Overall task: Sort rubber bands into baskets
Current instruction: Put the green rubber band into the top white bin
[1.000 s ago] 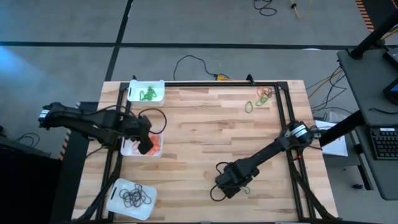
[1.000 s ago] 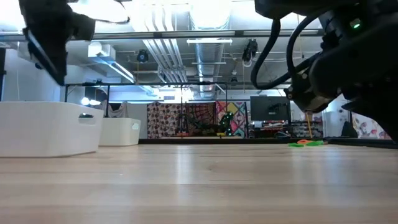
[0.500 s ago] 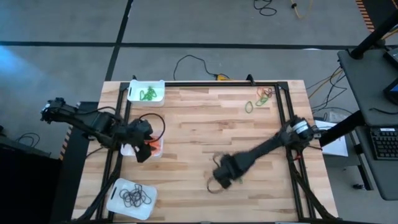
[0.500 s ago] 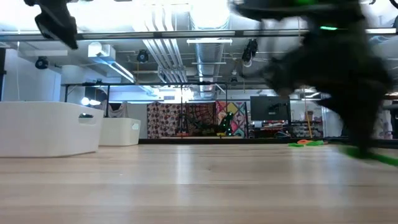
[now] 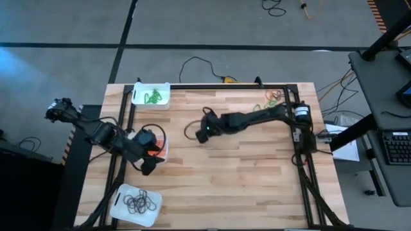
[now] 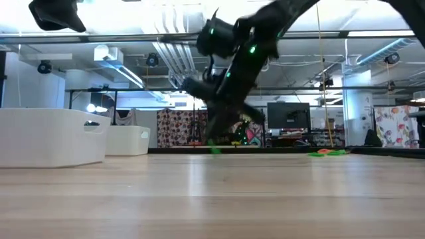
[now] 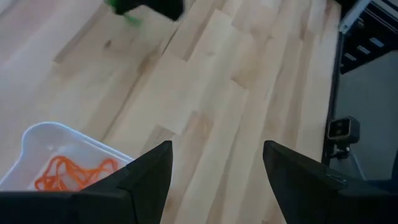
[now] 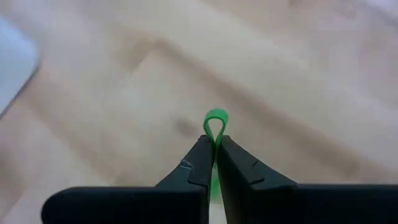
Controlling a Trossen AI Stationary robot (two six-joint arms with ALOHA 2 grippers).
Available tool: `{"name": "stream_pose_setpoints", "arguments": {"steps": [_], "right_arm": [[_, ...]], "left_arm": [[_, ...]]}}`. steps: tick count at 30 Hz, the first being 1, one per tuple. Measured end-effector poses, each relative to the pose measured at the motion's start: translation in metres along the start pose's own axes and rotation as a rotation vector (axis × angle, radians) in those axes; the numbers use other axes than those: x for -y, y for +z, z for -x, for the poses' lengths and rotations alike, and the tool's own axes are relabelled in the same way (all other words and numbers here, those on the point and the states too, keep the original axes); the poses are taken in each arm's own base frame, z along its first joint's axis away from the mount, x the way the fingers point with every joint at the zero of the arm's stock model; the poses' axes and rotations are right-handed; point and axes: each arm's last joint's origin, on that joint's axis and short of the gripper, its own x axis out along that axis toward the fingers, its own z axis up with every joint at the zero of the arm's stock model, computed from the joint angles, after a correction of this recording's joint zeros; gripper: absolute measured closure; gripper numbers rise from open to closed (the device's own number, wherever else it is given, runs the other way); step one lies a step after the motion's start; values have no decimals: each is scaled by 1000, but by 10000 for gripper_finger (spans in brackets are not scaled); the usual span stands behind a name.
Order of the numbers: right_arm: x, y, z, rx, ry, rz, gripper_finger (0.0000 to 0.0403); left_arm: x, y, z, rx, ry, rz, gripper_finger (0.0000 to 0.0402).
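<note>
Now: right gripper (image 8: 215, 149) fingers pinching thin green rubber band (image 8: 216, 121); left gripper (image 7: 214, 168) fingers spread. Carry level, release onto open middle of counter.

Baskets: three white ones on the counter (image 5: 212, 160). One holds green bands (image 5: 151, 94), one holds orange bands (image 5: 156, 151), one holds black bands (image 5: 135, 205).
Arms: two, each with one end effector.
Left end effector (image 5: 147, 168): one, fingers apart, just beside the basket with orange bands.
Right end effector (image 8: 214, 144): one, pinching one green rubber band (image 8: 216, 118), between the orange basket and the loose pile.
Loose rubber bands (image 5: 268, 101): one small pile of several, green and orange mixed, near the counter corner far from the baskets; exact number cannot be told.
</note>
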Motion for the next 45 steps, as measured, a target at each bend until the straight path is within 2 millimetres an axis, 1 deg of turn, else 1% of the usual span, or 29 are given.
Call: {"name": "stream_pose_setpoints", "arguments": {"steps": [3, 6, 9, 12, 14, 16, 18, 21, 24, 26, 28, 31, 33, 36, 39, 41, 45], "right_arm": [[18, 13, -20, 13, -27, -29, 390], [32, 16, -35, -23, -66, -46, 383], [34, 18, -37, -33, -56, -75, 350], [34, 22, -29, -22, -43, -110, 296], [34, 26, -18, -19, -45, -99, 258], [35, 30, 0, -23, -55, -71, 222], [36, 34, 21, -23, -69, -31, 192], [39, 38, 57, -33, -75, 30, 156], [39, 40, 99, 7, -68, 103, 133], [38, 40, 124, 76, -77, 135, 125], [37, 38, 146, 132, -87, 166, 121], [36, 32, 172, 174, -67, 183, 120], [34, 26, 185, 179, -46, 199, 120], [35, 17, 197, 152, -47, 232, 120], [37, 9, 203, 114, -65, 261, 119], [40, 6, 206, 90, -84, 273, 119], [44, 4, 206, 55, -117, 287, 119]], "left_arm": [[4, -2, -5, 7, 27, 29, 167], [8, -5, -13, 2, 62, 47, 167], [12, -7, -25, -8, 102, 72, 167], [15, -9, -41, -12, 167, 65, 167], [13, -5, -52, -5, 222, 81, 167], [8, 1, -65, -8, 275, 106, 167], [1, 9, -78, -7, 322, 126, 167], [-13, 29, -100, 15, 353, 162, 167], [-28, 51, -125, 54, 349, 186, 167], [-35, 63, -143, 91, 341, 175, 167], [-42, 71, -160, 99, 333, 185, 166], [-50, 79, -185, 62, 332, 210, 162], [-55, 84, -202, 23, 339, 229, 158], [-61, 94, -224, -11, 388, 251, 156], [-64, 105, -241, -16, 417, 262, 157], [-66, 109, -251, -31, 437, 273, 157], [-77, 106, -269, -105, 489, 307, 157]]}}
